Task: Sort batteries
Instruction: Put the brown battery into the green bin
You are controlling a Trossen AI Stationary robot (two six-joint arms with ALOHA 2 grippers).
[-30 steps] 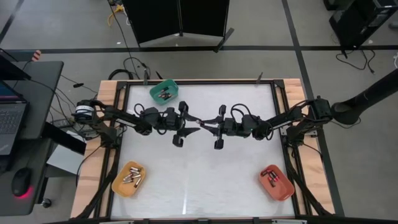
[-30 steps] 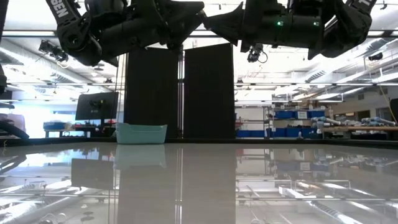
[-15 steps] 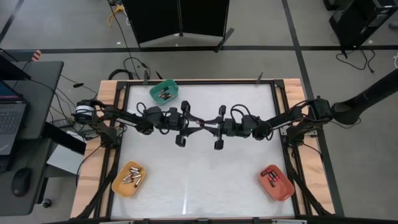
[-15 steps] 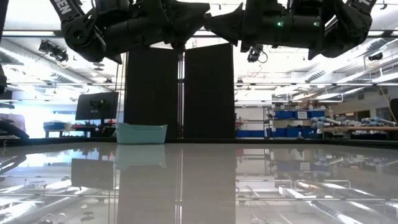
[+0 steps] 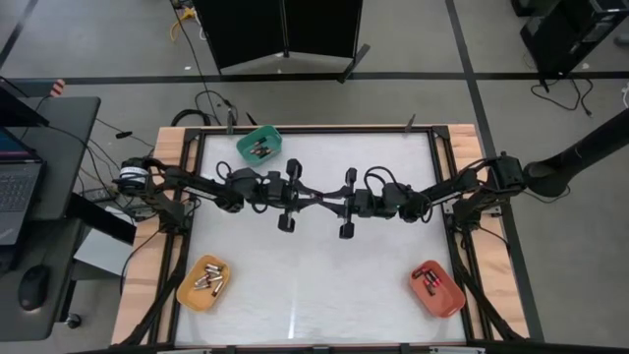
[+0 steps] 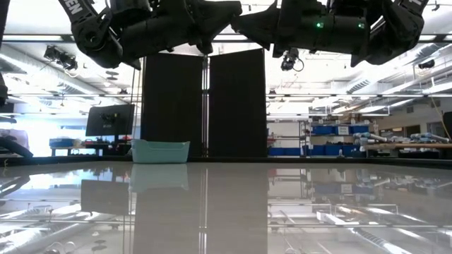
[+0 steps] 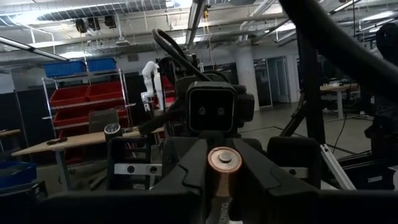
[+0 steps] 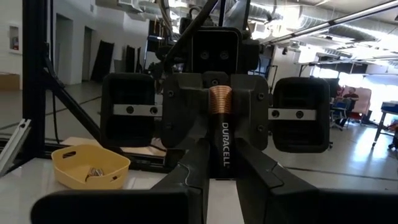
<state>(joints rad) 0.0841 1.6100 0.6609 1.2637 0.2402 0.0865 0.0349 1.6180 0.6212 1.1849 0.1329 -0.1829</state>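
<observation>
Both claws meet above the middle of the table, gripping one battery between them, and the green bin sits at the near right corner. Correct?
Not quite. The green bin sits at the far left edge; the high view shows it. The red bin holds the near right corner. The left claw and right claw do grip one battery.

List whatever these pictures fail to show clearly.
- High view: the Duracell battery is hidden between the left hand and the right hand.
- High view: the batteries in the green bin, orange bin and red bin are too small to tell their sizes.
- Left wrist view: that hand's own fingers cover most of the battery's body.
</observation>
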